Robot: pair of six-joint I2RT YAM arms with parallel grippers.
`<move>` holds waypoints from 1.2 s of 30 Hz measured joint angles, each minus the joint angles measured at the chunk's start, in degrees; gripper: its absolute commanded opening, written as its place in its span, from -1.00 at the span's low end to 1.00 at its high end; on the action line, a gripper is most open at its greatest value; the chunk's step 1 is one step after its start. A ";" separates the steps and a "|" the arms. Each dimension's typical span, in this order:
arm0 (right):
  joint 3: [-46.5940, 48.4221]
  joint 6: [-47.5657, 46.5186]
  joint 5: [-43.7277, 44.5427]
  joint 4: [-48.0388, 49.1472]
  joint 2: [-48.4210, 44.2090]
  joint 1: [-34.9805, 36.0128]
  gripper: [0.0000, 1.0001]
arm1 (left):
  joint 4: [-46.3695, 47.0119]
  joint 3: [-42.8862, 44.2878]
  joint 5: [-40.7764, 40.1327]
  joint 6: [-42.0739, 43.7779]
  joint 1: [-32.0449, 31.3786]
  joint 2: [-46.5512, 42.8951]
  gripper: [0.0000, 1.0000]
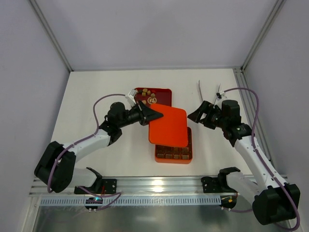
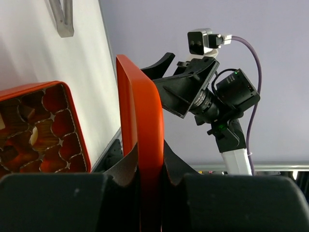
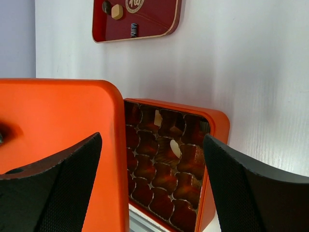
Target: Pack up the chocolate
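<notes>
While left claw (image 1: pixel 147 116) clamps lid (image 1: pixel 168 126) above box (image 1: pixel 174 154), right claw (image 1: pixel 200 115) hangs open beside box; few chocolates (image 1: pixel 146 96) lie in tray (image 1: pixel 164 97) beyond box; packing looks unfinished.

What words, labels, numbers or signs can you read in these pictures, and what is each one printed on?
Round emblem in the red tray: the Chinese character 福, cut off by the picture edge in the right wrist view.
Orange lid and box: no print shows.
There is no other text.
</notes>
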 measured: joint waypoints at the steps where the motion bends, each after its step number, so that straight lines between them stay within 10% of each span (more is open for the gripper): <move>1: -0.50 0.04 0.11 0.33 -0.26 0.00 0.71 | 1.27 -0.44 0.42 -0.31 0.00 0.92 -1.00; 36: -13.53 1.05 1.81 8.15 -2.34 0.00 0.70 | 27.08 -6.91 3.32 -4.85 -2.64 22.69 -0.99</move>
